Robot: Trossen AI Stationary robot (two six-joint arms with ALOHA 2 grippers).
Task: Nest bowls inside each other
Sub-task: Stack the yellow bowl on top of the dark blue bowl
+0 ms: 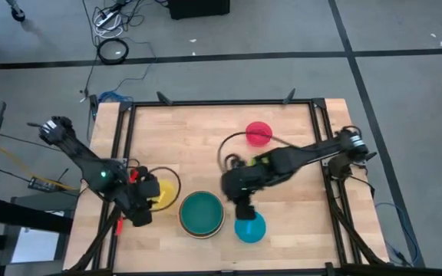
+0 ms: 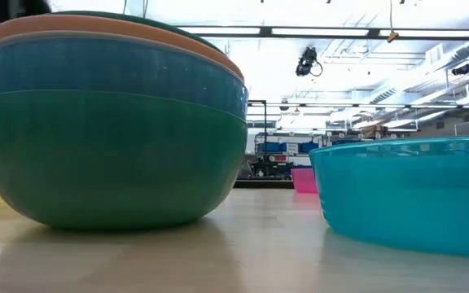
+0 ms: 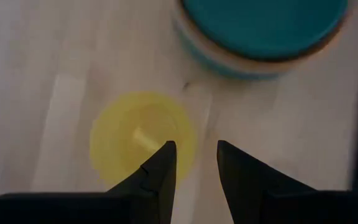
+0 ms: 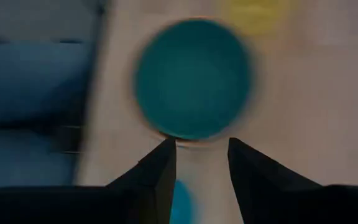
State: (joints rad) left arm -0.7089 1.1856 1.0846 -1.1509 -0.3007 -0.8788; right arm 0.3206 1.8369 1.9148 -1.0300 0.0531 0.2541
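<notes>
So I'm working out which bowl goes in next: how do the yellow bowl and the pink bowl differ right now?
The yellow bowl sits near the table's left side, below the left gripper; the pink bowl sits farther back toward the right, with no gripper at it. The left gripper's part-open fingers hang high above the yellow bowl; the pink bowl stands free. Both are small, round, and stand alone, not yet nested.

The bowl stack (image 1: pixel 201 214) sits at the table's (image 1: pixel 206 130) front. 1 bowl (image 1: pixel 250 228) lies right of it, 1 (image 1: pixel 165 192) left. Another (image 1: pixel 258 133) stands well behind.
</notes>
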